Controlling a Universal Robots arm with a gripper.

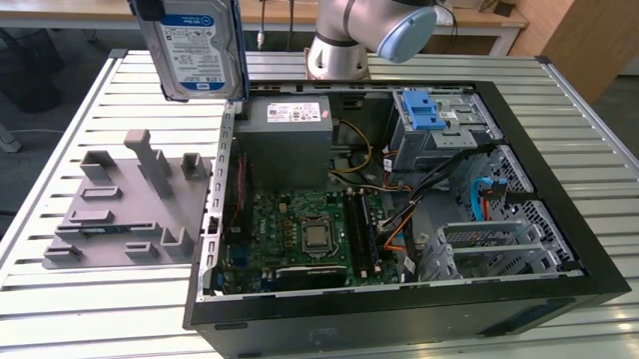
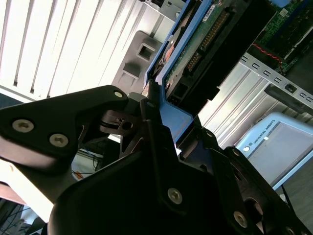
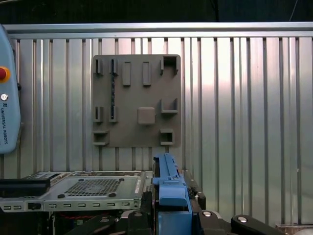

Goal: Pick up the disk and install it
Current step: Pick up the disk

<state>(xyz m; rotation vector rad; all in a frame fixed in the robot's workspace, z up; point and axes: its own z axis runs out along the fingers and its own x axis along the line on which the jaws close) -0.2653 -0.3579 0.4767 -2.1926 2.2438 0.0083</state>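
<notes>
While the open computer case (image 1: 399, 323) lies on its side on the slatted metal worktop (image 1: 100, 299), the disk (image 1: 194, 48) hangs upright in the air above the case's far corner, on the exterior view's left, clear of the case and of everything on the worktop. The tool (image 2: 164, 122) is clamped on it: in the second wrist view black fingers (image 2: 151, 115) press against the blue plastic carrier rail, with the disk's green circuit board and connector row facing the camera. In the first wrist view the disk (image 3: 168, 188) shows edge-on as a narrow blue strip rising out of the tool's black body.

Inside the black, box-shaped case sit a green motherboard (image 1: 299, 224) with a square processor socket, a grey power supply (image 1: 289, 127) at the far end, and a perforated metal drive bay (image 1: 444, 131) topped by a blue latch piece (image 1: 424, 112). Bundled cables (image 1: 399, 202), black, orange and blue, run between the bay and the board.

Beside the case, on the exterior view's left, lies a matt grey fixture plate (image 1: 120, 209) with raised blocks and slots. The arm (image 1: 349, 37), silver with a pale blue cap, stands behind the case. A pale handheld controller (image 3: 7, 98) rests at the worktop's edge.
</notes>
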